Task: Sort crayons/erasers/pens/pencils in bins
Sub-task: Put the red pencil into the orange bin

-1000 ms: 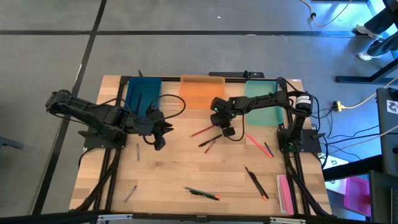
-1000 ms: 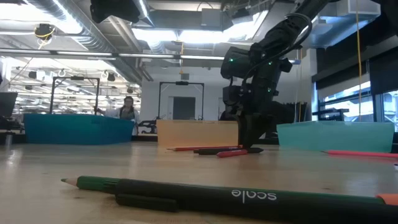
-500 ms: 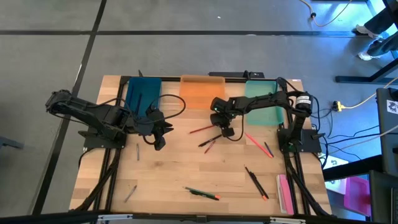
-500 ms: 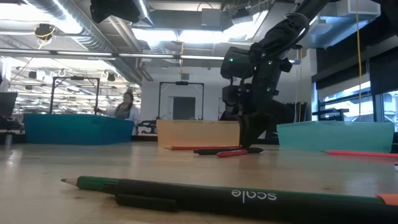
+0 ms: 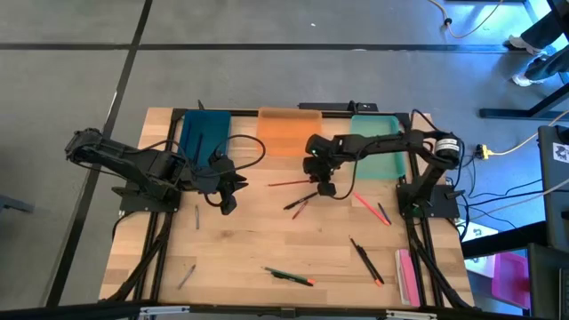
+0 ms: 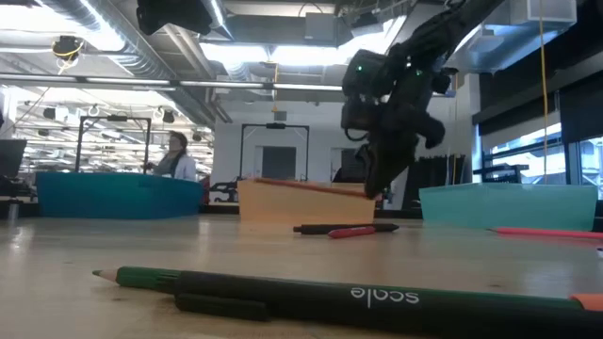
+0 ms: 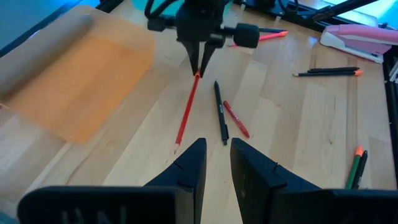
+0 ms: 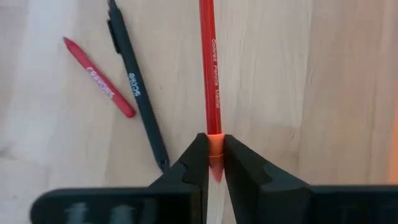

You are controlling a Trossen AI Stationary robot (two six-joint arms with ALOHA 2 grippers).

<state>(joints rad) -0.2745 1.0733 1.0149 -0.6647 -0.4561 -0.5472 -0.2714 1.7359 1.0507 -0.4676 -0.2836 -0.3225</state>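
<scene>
A pale wooden bench (image 5: 258, 240) carries three bins along its 12 o'clock edge: teal bin (image 5: 204, 133), orange bin (image 5: 289, 131), mint bin (image 5: 377, 147). A person (image 6: 174, 158) stands in the workshop room behind. The right end effector (image 5: 322, 182), mid-bench, pinches a red pencil (image 5: 289, 182) by its end, lifted clear of the wood. The left end effector (image 5: 226, 191) waits at 9 o'clock, fingers slightly parted, holding nothing.

The bench (image 8: 323, 93) is pale wood, smooth, with fine grain lines. The orange bin (image 5: 289, 129) looks like see-through plastic. The red pencil (image 8: 210, 68) is shiny. The fingers (image 8: 186, 171) are dull black plastic.
</scene>
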